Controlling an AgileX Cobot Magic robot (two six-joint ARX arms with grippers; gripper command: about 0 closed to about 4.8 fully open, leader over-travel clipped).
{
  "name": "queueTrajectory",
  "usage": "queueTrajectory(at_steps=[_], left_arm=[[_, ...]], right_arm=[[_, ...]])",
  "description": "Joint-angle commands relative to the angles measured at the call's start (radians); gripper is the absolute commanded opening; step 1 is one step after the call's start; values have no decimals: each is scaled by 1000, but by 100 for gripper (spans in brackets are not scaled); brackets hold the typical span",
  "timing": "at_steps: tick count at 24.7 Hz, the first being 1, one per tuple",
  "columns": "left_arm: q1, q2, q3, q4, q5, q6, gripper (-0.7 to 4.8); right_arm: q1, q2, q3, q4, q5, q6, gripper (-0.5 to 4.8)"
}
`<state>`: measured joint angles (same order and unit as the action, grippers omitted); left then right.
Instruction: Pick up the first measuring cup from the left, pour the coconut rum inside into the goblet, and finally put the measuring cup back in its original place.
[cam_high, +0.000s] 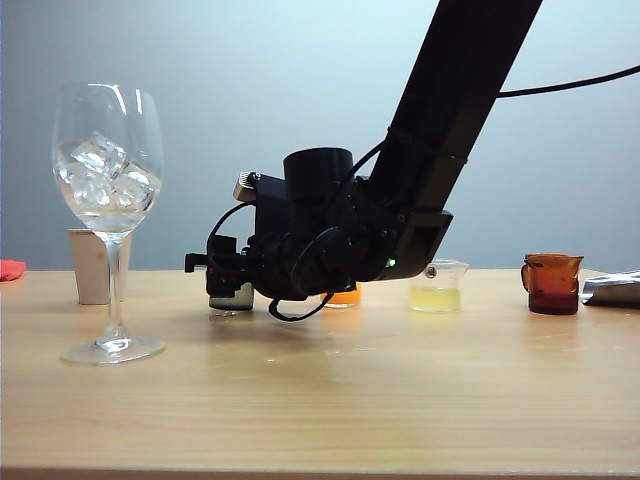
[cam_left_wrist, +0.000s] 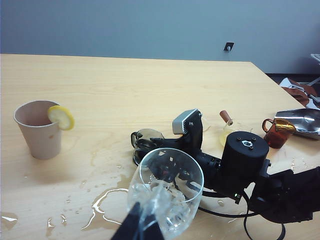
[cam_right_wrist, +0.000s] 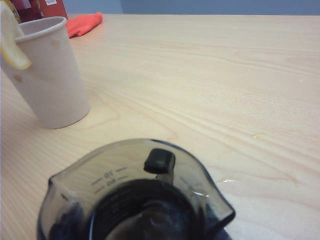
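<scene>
The right claw (cam_high: 222, 272) is low over the worktop (cam_high: 400, 380), set around the measuring cup (cam_high: 231, 297), which stands upright right of the goblet (cam_high: 107, 190). In the right wrist view the cup's dark handle shows behind its far wall; whether the fingers press the cup is hard to tell. The goblet holds ice. The left claw (cam_left_wrist: 140, 227) is shut and empty, high up on the near side of the goblet.
</scene>
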<state>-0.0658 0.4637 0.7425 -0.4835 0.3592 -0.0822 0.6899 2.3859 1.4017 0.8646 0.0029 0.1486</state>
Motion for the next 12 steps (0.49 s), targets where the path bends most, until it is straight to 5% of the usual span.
queueTrajectory(at_steps=[1,8,12], left_arm=[[2,0,5,9,4,3,-6],[2,0,5,6,4,3,-6],[2,0,5,6,4,3,-6]], right_arm=[[2,-5,1,8,-5,4,108],[2,-7,2,8,-5,4,-3],[2,-24,1,8,-6,5,-5]])
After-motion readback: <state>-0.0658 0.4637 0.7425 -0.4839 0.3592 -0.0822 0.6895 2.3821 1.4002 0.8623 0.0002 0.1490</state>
